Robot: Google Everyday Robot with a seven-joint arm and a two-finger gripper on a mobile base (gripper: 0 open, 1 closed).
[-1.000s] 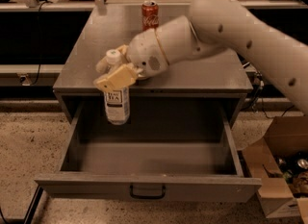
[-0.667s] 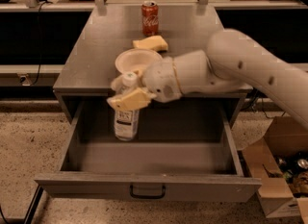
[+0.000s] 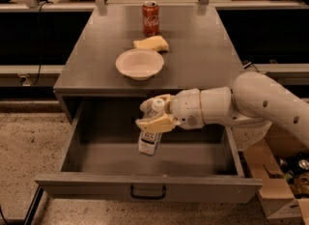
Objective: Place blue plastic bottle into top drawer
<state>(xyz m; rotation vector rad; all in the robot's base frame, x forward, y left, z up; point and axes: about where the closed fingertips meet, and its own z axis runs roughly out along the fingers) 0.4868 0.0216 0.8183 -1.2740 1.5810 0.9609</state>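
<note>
Blue plastic bottle (image 3: 149,139) is held inside the open top drawer (image 3: 145,188), its long axis close to vertical, with the white cap pointed up and tipped slightly right (whether the base touches the drawer floor cannot be told). The gripper (image 3: 155,113) is clamped around the bottle's upper part, over the drawer's middle. A white bowl (image 3: 140,63), a yellow sponge (image 3: 151,43) and a red soda can (image 3: 150,18) are seen on the cabinet top (image 3: 91,67) behind.

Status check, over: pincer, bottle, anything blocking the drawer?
Pincer shut on blue plastic bottle, over open top drawer. Bottle base low inside drawer. Bowl, can up on cabinet top, not in the way.
</note>
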